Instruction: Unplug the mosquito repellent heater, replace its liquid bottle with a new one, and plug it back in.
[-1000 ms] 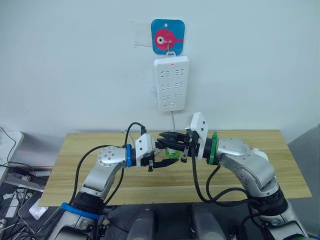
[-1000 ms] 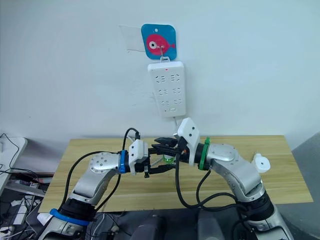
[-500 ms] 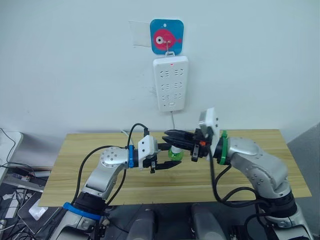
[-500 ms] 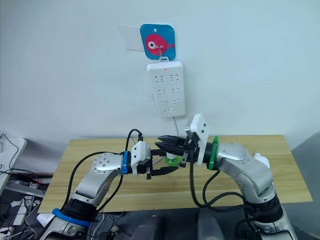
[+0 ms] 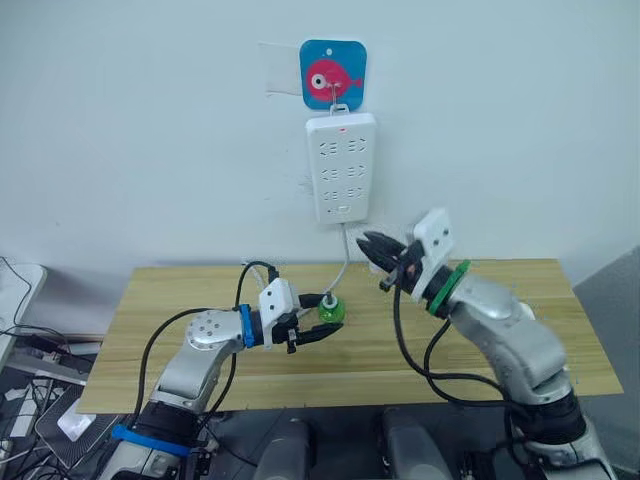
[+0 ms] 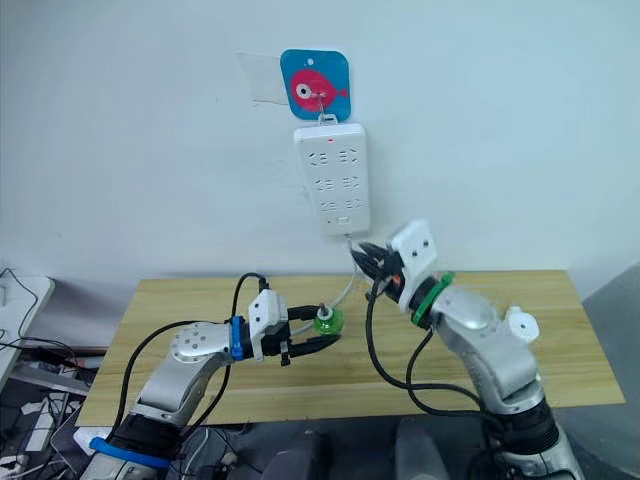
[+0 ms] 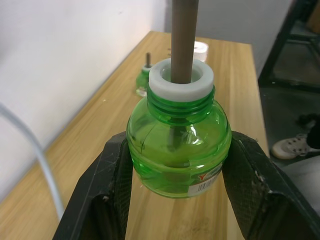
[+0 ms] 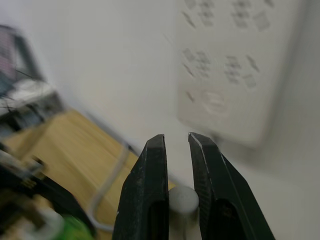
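White and rounded, the mosquito repellent heater (image 6: 522, 325) lies on the wooden table (image 5: 170, 290) near its right end. It is just behind the right forearm, at about 3 o'clock from the green bottle (image 5: 329, 312), and no gripper touches it.

The left gripper (image 5: 322, 318) holds this green bottle well above the table, near the middle. The two black fingers (image 7: 105, 185) press on the opposite sides of the bottle's belly. The bottle is upright, with a white collar (image 7: 181, 80) on its neck and a brown wick (image 7: 182, 35) rising out of it.

In the left wrist view, a second green bottle (image 7: 145, 80) stands on the table near the wall, farther along the board.

The right gripper (image 5: 372, 245) is raised in the air at about 1 o'clock from the held bottle, just under the white power strip (image 5: 343, 167) on the wall. Its fingers (image 8: 150, 185) are almost together and pinch a small pale round piece (image 8: 182, 202); I cannot tell what it is.

A white cable (image 5: 345, 262) hangs from the strip at 6 o'clock. A blue plate with a pink fish (image 5: 334, 73) is at 12 o'clock of the strip.
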Available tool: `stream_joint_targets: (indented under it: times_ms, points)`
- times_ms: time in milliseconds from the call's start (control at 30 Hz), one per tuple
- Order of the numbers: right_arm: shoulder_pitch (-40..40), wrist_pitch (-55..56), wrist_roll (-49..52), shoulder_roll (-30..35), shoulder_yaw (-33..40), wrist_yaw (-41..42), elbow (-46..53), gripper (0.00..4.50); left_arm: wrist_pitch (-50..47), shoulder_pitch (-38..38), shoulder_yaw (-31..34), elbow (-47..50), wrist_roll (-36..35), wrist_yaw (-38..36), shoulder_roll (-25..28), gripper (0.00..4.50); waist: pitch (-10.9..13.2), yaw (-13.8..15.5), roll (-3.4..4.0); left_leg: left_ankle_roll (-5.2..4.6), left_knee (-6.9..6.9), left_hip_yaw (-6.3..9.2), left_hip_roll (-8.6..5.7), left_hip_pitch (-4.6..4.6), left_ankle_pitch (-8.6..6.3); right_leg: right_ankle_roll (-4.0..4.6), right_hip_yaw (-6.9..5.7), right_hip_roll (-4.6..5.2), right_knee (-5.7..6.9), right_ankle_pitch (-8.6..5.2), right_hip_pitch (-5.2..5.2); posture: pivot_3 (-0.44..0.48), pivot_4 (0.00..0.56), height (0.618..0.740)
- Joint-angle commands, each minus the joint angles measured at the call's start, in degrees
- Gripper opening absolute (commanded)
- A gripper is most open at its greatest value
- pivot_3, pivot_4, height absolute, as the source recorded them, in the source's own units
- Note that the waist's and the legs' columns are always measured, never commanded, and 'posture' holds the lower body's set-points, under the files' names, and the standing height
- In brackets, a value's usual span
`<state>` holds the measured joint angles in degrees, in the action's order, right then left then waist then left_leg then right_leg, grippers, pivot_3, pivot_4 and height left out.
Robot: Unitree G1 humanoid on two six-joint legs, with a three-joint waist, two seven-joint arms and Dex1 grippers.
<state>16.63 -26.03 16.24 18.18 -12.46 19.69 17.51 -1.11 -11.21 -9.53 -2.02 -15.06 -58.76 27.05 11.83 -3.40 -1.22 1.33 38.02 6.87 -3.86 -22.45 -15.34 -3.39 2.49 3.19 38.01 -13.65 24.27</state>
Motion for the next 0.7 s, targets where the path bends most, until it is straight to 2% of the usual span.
stream_joint_targets:
  times_ms: [33, 167, 367, 467, 700]
  points:
    - [1.2, 14.7, -7.0, -3.3, -0.4, -1.7, -14.1, 0.31, -0.8, 1.1, 0.8, 4.5, -0.5, 2.1, -0.3, 2.20, 0.0, -0.1, 0.00, 0.00, -0.02, -0.02, 0.02, 0.01, 0.00, 0.00, 0.01, -0.02, 0.00, 0.00, 0.01, -0.095, 0.179, 0.740]
    - [5.9, 25.7, -11.4, -7.0, 2.4, -5.7, -33.3, 0.31, -2.5, 2.6, 1.2, 7.3, -0.7, 3.7, -0.2, 2.20, 0.0, -0.3, 0.01, 0.01, -0.07, -0.13, 0.11, 0.04, 0.00, 0.01, 0.06, -0.06, -0.03, 0.00, 0.02, -0.078, 0.183, 0.740]
    - [10.4, 36.7, -14.9, -10.1, 4.4, -8.8, -52.5, 0.31, -4.3, 5.3, 1.8, 11.3, -1.2, 5.0, 0.8, 2.20, 0.0, 0.0, 0.01, 0.01, -0.09, -0.15, 0.12, 0.06, 0.00, 0.01, 0.09, -0.08, -0.03, 0.01, 0.02, -0.015, 0.194, 0.740]
    - [11.2, 40.4, -15.3, -10.7, 5.6, -9.0, -58.4, 0.31, -5.4, 6.5, 2.1, 13.4, -1.5, 5.2, 1.5, 2.20, 0.0, 0.2, 0.02, 0.00, -0.09, -0.15, 0.12, 0.08, -0.01, 0.02, 0.09, -0.09, -0.03, 0.00, -0.01, 0.004, 0.202, 0.740]
    - [12.2, 43.2, -15.6, -10.6, 8.2, -9.6, -64.3, 0.31, -6.7, 7.2, 2.9, 15.0, -2.2, 5.4, 2.8, 2.20, 0.0, 0.2, 0.03, -0.01, -0.09, -0.14, 0.12, 0.10, -0.02, 0.02, 0.09, -0.10, -0.01, 0.01, -0.03, 0.010, 0.204, 0.740]
